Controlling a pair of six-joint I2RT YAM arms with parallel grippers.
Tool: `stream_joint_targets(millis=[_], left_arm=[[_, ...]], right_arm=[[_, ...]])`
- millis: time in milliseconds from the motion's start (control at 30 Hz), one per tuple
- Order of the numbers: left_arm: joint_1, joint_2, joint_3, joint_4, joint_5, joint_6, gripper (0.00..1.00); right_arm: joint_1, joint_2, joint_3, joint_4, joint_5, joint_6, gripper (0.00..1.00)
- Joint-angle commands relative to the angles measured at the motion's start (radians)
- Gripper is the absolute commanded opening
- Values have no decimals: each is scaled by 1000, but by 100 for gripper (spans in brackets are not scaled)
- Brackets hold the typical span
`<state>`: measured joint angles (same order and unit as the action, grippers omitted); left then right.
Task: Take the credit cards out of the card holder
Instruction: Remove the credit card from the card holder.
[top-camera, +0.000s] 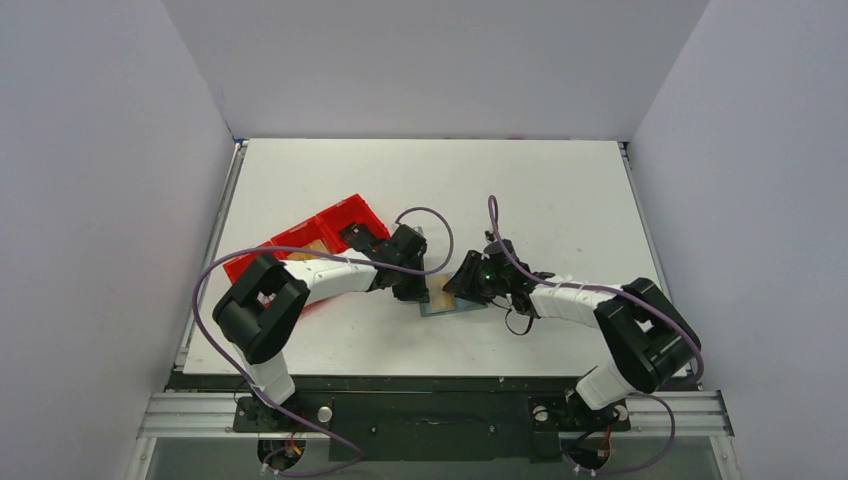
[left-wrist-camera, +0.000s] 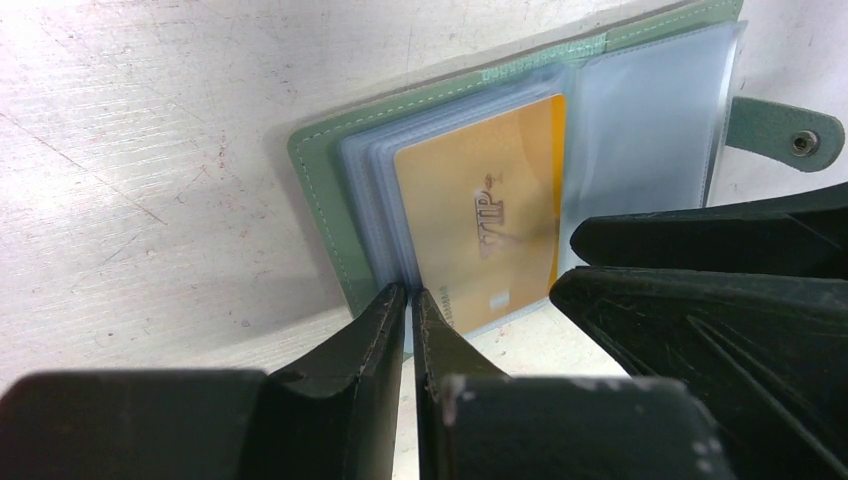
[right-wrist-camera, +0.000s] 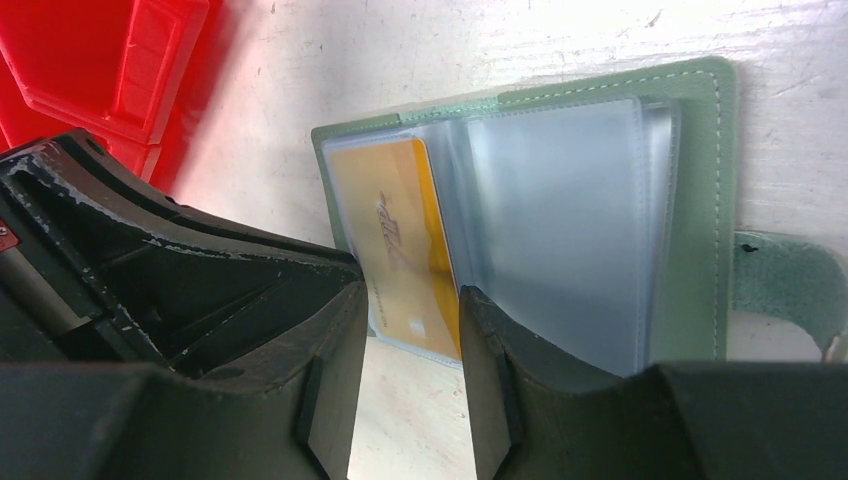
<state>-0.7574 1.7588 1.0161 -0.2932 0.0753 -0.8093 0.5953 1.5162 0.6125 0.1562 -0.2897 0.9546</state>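
1. The left gripper is seen at nine o'clock of the open card holder. Its jaws are pressed almost together, and the near corner of the yellow card is pinched in its clear sleeve.
2. The right gripper is set at the holder's near edge, just at three o'clock of the left one. Its jaws are spread, with the card's near edge seen between them; nothing is gripped.
3. The holder is laid flat and open on the table, between both grippers, with its tab at three o'clock.
4. A red tray is seen at ten o'clock of the holder.
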Motion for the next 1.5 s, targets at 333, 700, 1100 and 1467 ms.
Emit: stream_joint_targets(millis=[333, 700, 1100, 1467], left_arm=[[10, 44, 27, -35, -48, 12, 5], [10, 71, 45, -39, -47, 18, 5], [10, 82, 40, -38, -46, 17, 4], [10, 79, 34, -37, -45, 17, 4]], right_arm=[[-13, 24, 23, 29, -17, -23, 33], [-28, 32, -13, 105, -58, 19, 24], [-38, 17, -55, 199, -112, 58, 20], [-42, 15, -78, 240, -123, 79, 9]])
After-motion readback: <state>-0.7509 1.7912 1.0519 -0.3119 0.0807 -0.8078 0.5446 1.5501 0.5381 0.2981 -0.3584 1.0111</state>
